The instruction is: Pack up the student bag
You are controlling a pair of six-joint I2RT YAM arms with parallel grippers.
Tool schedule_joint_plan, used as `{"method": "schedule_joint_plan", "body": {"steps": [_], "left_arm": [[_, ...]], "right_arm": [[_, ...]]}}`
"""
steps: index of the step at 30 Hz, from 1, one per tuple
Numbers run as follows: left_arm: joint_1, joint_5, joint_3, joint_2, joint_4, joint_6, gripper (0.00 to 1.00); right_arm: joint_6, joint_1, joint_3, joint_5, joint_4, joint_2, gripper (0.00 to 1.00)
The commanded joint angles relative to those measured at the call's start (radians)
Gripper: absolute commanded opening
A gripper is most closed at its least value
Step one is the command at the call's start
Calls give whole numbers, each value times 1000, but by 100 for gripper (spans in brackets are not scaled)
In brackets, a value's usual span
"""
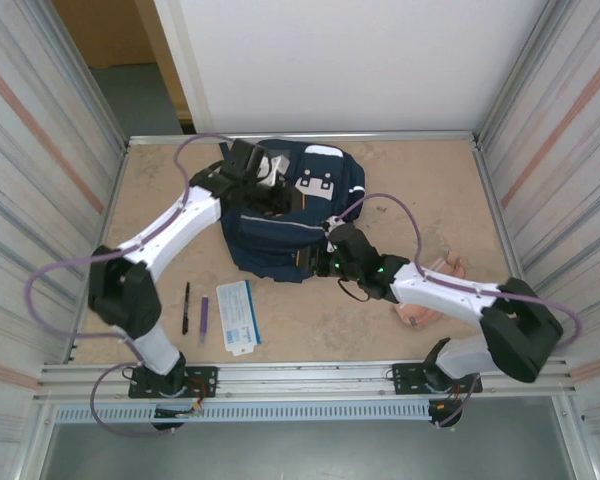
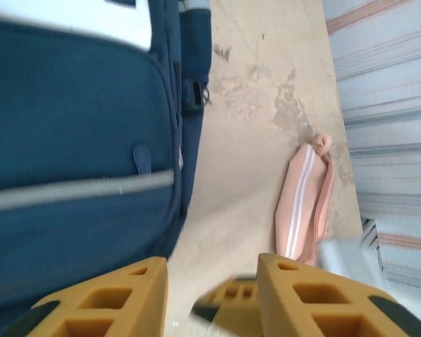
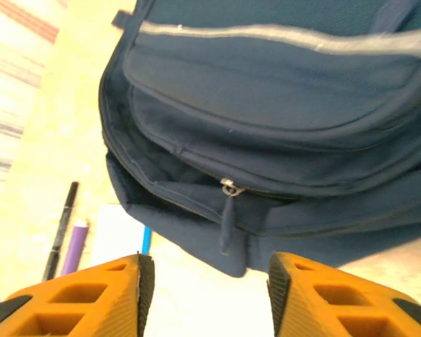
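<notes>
- The student bag (image 1: 290,215), navy woven fabric with grey reflective stripes, lies mid-table toward the far side; its inside is hidden.
- A fabric zip pull (image 3: 226,217) hangs from its front pocket, just ahead of the right gripper (image 3: 207,281), whose jaws stand apart and empty.
- The left gripper (image 2: 210,288), over the bag's middle part, is also parted, holding nothing.
- A soft pink pouch (image 2: 305,203) with white stripes lies to the bag's right.
- Near left lie a slim black pen (image 1: 186,306), a purple marker (image 1: 204,318) and a flat white-blue booklet (image 1: 238,316).

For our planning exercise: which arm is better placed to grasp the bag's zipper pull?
Right. The right gripper, open, faces the zipper pull of the student bag; the left gripper points past the bag.
</notes>
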Motion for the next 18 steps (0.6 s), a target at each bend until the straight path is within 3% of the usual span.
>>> {"method": "schedule_joint_plan", "body": {"steps": [1, 4, 6, 7, 9, 12, 16, 18], "left_arm": [[-40, -64, -114, -37, -18, -47, 39], [-95, -179, -139, -56, -52, -83, 41], [-147, -276, -132, -55, -99, -130, 45], [-176, -324, -129, -52, -121, -155, 46], [-231, -438, -104, -35, -193, -203, 49], [-295, -555, -31, 25, -309, -243, 52], [-334, -611, 9, 89, -355, -287, 52], [-343, -618, 14, 119, -351, -305, 52]], "right_arm": [[-125, 4, 6, 142, -183, -90, 49], [-235, -3, 24, 202, -242, -122, 51], [-227, -18, 57, 266, -307, -132, 57], [-190, -30, 79, 312, -363, -133, 64], [-110, -75, 133, 347, -489, -131, 99], [3, -204, 183, 262, -593, -133, 99], [36, -323, 116, 54, -468, -170, 95], [39, -341, 97, 24, -421, -183, 94]]}}
